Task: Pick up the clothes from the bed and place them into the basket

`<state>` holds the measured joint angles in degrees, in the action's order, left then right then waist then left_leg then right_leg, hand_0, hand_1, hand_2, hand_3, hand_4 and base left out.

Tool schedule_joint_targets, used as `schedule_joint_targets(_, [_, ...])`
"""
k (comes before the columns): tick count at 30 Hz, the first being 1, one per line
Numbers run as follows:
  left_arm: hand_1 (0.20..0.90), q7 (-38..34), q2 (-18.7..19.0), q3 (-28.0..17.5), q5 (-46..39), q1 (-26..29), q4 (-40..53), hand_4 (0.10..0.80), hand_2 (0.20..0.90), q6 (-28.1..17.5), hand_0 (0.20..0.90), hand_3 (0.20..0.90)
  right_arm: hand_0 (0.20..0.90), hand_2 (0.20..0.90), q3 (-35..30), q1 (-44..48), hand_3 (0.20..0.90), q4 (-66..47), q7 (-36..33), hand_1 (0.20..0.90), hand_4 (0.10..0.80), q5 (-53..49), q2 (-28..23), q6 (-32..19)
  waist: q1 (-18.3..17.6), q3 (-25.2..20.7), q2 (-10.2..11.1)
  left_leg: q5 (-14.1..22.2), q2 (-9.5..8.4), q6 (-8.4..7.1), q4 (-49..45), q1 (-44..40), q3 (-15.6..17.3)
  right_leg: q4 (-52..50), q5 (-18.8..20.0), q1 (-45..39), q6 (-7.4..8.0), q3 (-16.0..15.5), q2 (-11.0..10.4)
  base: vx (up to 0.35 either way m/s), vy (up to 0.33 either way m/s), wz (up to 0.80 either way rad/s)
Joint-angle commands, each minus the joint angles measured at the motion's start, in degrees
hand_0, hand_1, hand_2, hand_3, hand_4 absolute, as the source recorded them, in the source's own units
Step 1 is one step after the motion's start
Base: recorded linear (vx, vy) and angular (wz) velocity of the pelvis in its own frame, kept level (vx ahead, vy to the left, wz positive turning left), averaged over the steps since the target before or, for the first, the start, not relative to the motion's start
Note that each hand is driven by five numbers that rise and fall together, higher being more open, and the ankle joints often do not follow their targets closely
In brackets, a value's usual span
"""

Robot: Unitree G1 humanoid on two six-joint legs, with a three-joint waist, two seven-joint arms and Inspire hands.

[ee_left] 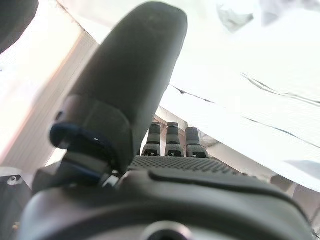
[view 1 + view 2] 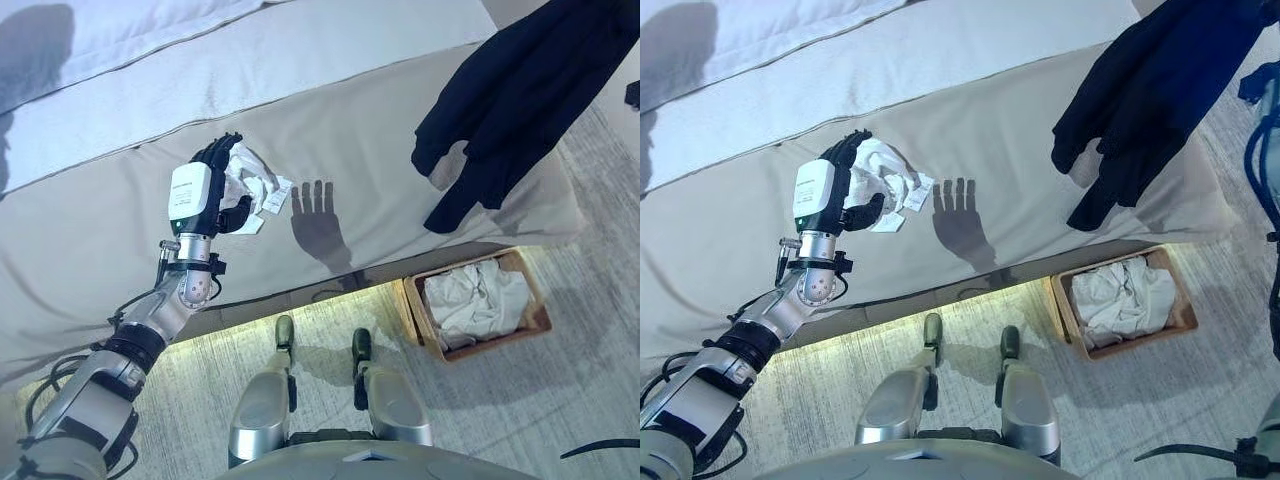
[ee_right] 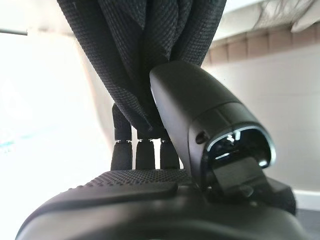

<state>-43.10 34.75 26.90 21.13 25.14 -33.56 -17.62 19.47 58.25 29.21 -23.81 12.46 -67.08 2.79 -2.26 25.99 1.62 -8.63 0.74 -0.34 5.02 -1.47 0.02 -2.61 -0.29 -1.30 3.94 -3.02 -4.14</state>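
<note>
Here, in the left eye view, we see the left hand (image 2: 207,190) raised over the bed (image 2: 100,230), its dark fingers open above a crumpled white garment (image 2: 250,182) that bulges out past them on the side away from the arm. Well off to the right of that hand a dark garment (image 2: 520,95) hangs down in front of the bed's far corner, and below it on the floor stands the wooden basket (image 2: 415,310), already holding white clothes (image 2: 475,300).

In the right eye view we find the same open hand: the white garment lies on the bed beneath the fingers, with a small tag lying beside it. The right hand itself does not show here.

In the left wrist view we look along the left hand's thumb (image 1: 135,85) and fingertips (image 1: 172,140), with pale cloth beyond them.

In the right wrist view the right hand (image 3: 150,195) has its thumb and fingers pinched on the dark knit fabric, which hangs bunched between them.
</note>
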Motion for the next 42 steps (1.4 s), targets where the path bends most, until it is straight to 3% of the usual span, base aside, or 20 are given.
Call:
schedule_joint_targets(1, [0.9, -2.9, -3.1, -1.7, 3.0, -4.4, -4.0, 0.8, 0.9, -2.7, 0.9, 0.9, 0.3, 0.3, -2.2, -4.9, 0.2, -3.1, -5.6, 0.3, 0.1, 0.6, -3.9, -2.0, -2.5, -19.5, 2.2, 9.0, -0.53, 0.86, -0.7, -1.1, 1.3, -1.8, 0.6, 2.9, -0.33, 5.1, 2.0, 0.044, 0.028, -0.2])
schedule_joint_targets(9, [0.9, -3.4, -4.0, -3.9, 4.3, -5.1, -5.5, 0.8, 0.9, -4.1, 0.9, 0.9, 0.3, 0.3, -14.9, -18.2, 0.2, -11.8, -4.8, 0.3, 0.1, 0.6, -5.4, -2.9, -6.4, -21.3, 2.1, 10.1, 0.08, 1.1, -0.6, -2.7, 3.8, -2.1, 0.6, 3.1, -0.02, 8.8, 3.0, 0.024, 0.023, -0.24])
schedule_joint_targets(21, [0.9, -3.7, -5.0, -4.7, 5.9, -6.6, -5.2, 0.8, 0.9, -4.6, 0.9, 0.9, 0.3, 0.3, -25.7, -34.7, 0.2, -16.8, -0.8, 0.3, 0.1, 2.0, 0.5, -6.7, -9.9, -21.3, 1.3, 10.8, 0.66, 1.31, -0.5, -4.2, 6.7, -2.0, 1.4, 3.4, 0.42, 11.4, 3.7, -0.001, 0.001, -0.14])
schedule_joint_targets(27, [0.9, -3.7, -4.6, -5.2, 6.0, -6.0, -4.5, 0.8, 0.9, -4.0, 0.9, 0.9, 0.3, 0.3, -25.4, -39.2, 0.2, -17.6, 4.0, 0.3, 0.1, 1.3, 5.5, -6.7, -10.4, -21.0, 1.0, 10.6, 0.64, 1.42, -0.4, -3.9, 7.3, -1.8, 1.9, 4.0, 0.5, 11.4, 3.7, -0.031, -0.019, -0.11])
schedule_joint_targets(42, [0.9, -3.6, -4.6, -2.3, 6.9, -4.0, -1.1, 0.8, 0.9, -3.9, 0.9, 0.9, 0.3, 0.3, -14.2, -37.1, 0.2, -6.0, 7.9, 0.3, 0.1, 3.1, 13.6, -5.3, -9.1, -19.9, -0.1, 10.4, 0.24, 1.56, -0.5, -3.3, 7.3, -1.5, 2.6, 4.7, 0.42, 9.8, 3.2, -0.019, -0.006, -0.01])
